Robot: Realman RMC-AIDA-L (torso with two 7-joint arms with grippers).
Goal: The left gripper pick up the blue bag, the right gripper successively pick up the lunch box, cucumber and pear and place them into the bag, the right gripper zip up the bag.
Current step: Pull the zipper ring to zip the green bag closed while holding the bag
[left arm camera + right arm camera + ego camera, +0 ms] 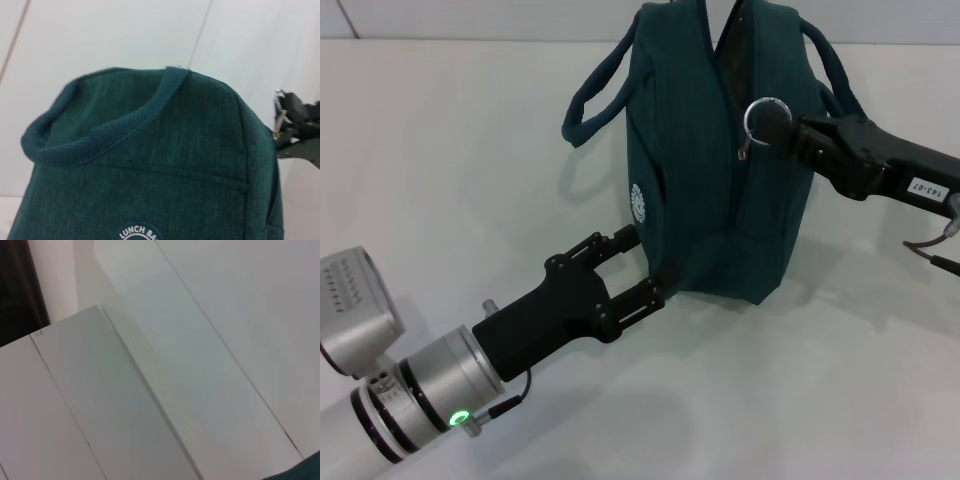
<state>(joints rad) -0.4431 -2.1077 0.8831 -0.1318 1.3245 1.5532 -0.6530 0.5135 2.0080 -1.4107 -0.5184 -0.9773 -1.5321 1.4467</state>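
Note:
The blue bag (695,170) stands upright on the white table (440,180) and fills the left wrist view (150,165). My left gripper (642,267) is opening at the bag's lower near edge, one finger on each side. My right gripper (777,126) reaches in from the right and is shut on the metal zipper pull ring (758,112) about halfway up the bag's end. It also shows in the left wrist view (296,127). The zipper (733,190) is closed below the pull and gapes open above it. The lunch box, cucumber and pear are out of view.
The bag's two handles (592,92) (835,62) hang out to either side. The right wrist view shows only white table panels (175,365) and a corner of the bag (306,471).

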